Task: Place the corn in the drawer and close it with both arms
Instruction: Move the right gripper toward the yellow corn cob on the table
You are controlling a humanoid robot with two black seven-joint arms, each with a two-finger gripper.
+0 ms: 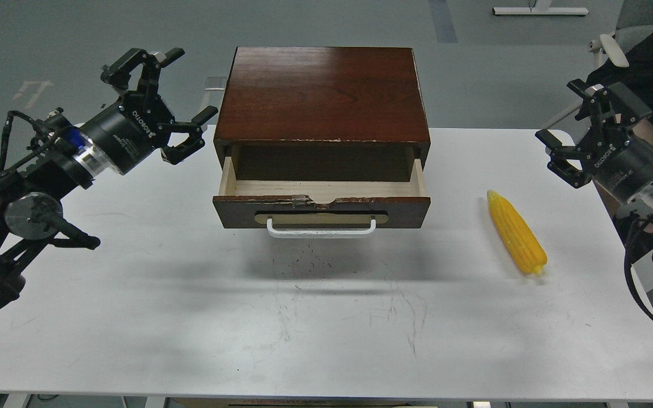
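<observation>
The yellow-orange corn (516, 233) lies on the white table (190, 317), right of the cabinet, pointed end away from me. The dark red-brown drawer (322, 211) with a white bar handle (321, 229) stands pulled open; its pale wood inside shows nothing in it. My left gripper (186, 84) is open and empty, raised just left of the cabinet's top left corner. My right gripper (560, 113) is open and empty, raised at the table's far right, above and beyond the corn.
The red-brown wooden cabinet (321, 93) stands at the table's back middle. A chair and a dark shape (652, 51) are behind the right arm. The table's right edge runs close to the right arm.
</observation>
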